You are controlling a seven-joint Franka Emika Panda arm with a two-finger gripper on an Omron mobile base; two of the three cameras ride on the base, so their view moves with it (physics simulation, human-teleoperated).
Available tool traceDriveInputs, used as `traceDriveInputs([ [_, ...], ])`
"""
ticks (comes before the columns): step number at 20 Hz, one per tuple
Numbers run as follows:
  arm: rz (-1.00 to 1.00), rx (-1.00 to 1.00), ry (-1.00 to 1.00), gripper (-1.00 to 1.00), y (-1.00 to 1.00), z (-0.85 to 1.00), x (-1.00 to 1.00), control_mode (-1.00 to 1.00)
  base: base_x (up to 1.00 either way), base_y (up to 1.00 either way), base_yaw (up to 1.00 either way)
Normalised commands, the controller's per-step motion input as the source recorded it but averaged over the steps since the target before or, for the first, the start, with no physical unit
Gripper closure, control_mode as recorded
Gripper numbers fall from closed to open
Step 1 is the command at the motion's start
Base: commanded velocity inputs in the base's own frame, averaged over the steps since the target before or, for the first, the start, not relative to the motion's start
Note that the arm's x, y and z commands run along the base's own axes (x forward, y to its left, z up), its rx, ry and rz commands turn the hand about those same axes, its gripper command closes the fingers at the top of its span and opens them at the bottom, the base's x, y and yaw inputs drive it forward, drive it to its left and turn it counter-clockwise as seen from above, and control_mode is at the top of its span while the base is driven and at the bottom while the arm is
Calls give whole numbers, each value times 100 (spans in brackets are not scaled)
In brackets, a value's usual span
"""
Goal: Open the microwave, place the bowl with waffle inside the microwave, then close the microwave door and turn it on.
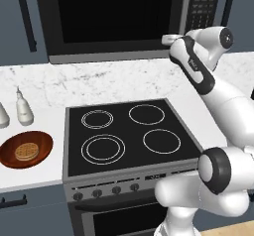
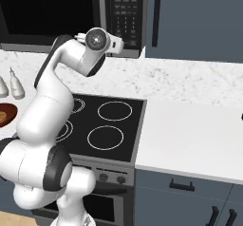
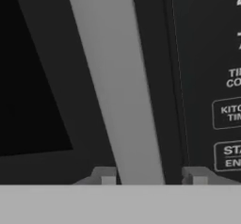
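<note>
Hand view: the gripper (image 3: pixel 153 176) straddles the microwave door's grey handle (image 3: pixel 120 86), fingers spread either side. The door (image 1: pixel 111 17) is shut; bowl (image 1: pixel 26 149) and waffle (image 1: pixel 26 151) wait on the counter (image 1: pixel 34 173).

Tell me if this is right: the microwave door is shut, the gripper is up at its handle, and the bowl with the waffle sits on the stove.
Not quite. The bowl with the waffle sits on the counter left of the stove, as the left base view shows. The microwave door is shut, and the gripper is at its handle.
</note>
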Motion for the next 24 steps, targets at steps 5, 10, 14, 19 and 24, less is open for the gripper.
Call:
traceDriveInputs([
  [5,19,-9,6,100,100,0,3,-100,0,0,0],
  [10,14,-20,5,100,100,3,-35,-100,0,0,0],
  [14,5,-24,1,100,100,8,-78,-100,0,0,0],
  [19,2,-26,0,100,100,7,-100,-100,0,0,0],
  [24,0,-27,0,100,100,10,-100,-100,0,0,0],
])
